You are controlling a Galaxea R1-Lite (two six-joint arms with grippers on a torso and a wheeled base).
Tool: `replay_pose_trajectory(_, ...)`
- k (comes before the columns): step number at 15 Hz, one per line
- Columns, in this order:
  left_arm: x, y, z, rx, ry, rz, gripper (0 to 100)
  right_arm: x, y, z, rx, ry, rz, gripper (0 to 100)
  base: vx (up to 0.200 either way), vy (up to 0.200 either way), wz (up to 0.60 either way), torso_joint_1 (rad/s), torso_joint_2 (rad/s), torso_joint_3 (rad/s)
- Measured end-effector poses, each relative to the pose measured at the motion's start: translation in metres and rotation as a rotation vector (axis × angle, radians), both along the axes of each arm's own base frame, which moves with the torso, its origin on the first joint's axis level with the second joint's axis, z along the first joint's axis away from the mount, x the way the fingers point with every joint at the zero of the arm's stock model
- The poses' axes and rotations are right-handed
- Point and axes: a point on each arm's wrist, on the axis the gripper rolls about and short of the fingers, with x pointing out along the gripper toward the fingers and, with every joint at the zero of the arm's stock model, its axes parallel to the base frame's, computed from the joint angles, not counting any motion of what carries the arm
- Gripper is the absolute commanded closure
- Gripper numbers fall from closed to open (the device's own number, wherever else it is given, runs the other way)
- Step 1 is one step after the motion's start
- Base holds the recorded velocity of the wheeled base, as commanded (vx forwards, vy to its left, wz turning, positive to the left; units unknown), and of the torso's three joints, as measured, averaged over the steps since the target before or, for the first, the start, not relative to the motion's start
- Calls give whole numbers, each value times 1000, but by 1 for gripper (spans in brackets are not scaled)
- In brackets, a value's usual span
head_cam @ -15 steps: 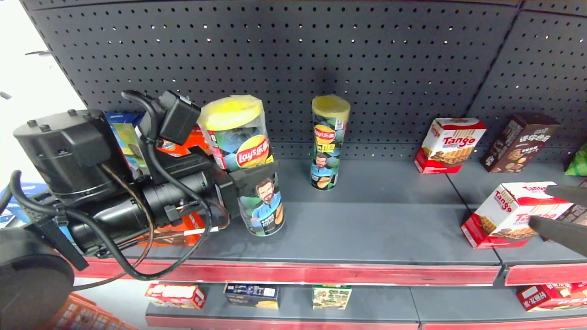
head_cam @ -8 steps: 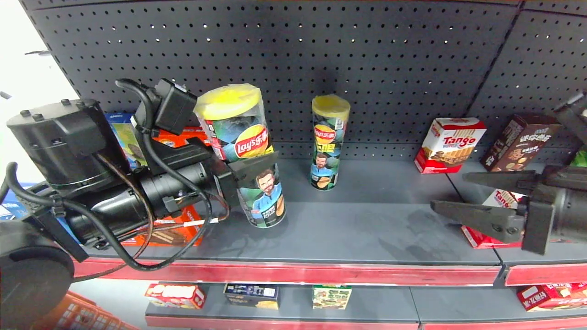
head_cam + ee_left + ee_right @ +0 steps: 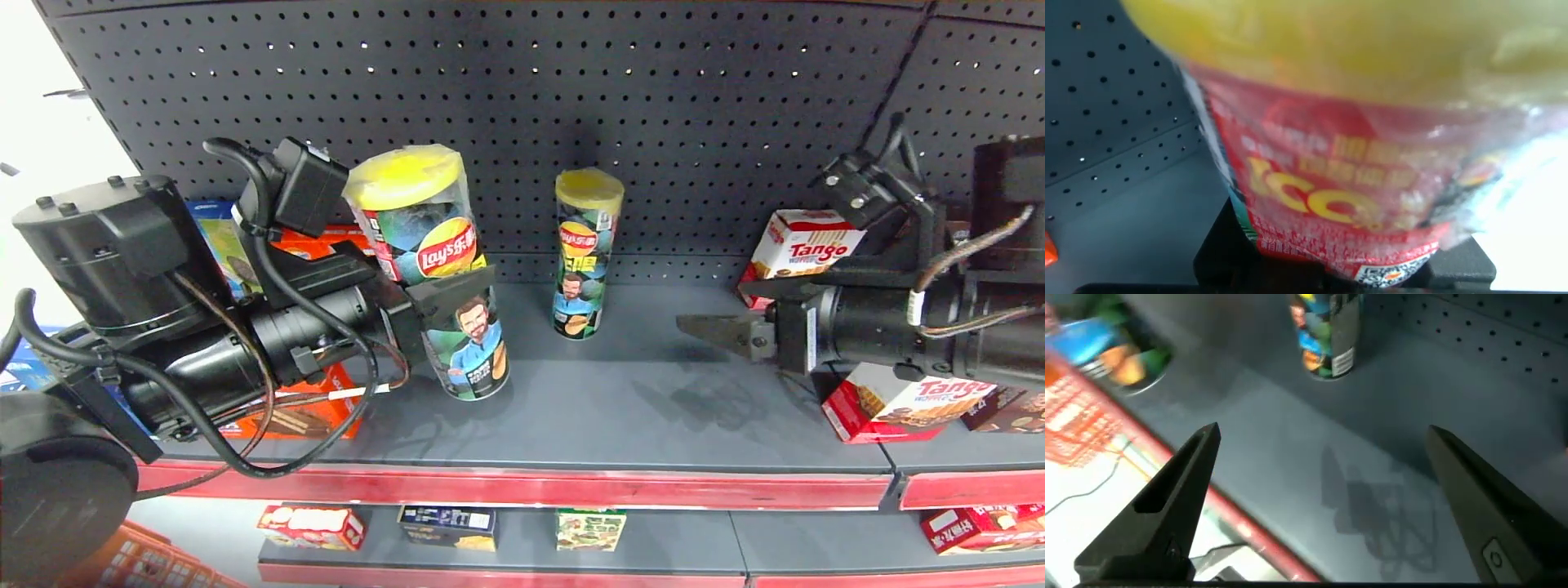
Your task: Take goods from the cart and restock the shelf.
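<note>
Gripping the chips can (image 3: 420,237) at its middle, the left tool (image 3: 449,306) sits at 9 o'clock of the shelf (image 3: 653,408). The right tool (image 3: 718,309), at 3 o'clock, is wide apart and empty.

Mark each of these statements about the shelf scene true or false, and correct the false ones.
1. The left pincer grips a yellow-lidded chip can. True.
2. The right pincer is shut on a wafer box. False: the right pincer is open and empty, above the shelf.
3. A second chip can stands upright on the shelf, near the pegboard. True.
4. The gripped chip can lies on its side. False: it is roughly upright, slightly tilted, lid on top.
</note>
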Motion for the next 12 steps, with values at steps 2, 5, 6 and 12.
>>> replay_pose_trajectory(2,0,0,-1,1,4,0,100,15,8,-1,-14,-3,-6,0,0,0,0,0,0,0)
replay_pose_trajectory(5,1,0,-3,4,10,1,100,37,20,-4,-45,-17,4,0,0,0,0,0,0,0)
replay_pose_trajectory(6,1,0,-3,4,11,1,100,45,22,-4,-60,-30,9,0,0,0,0,0,0,0)
replay_pose_trajectory(12,2,0,-5,7,17,4,100,98,19,-6,12,-102,138,0,0,0,0,0,0,0)
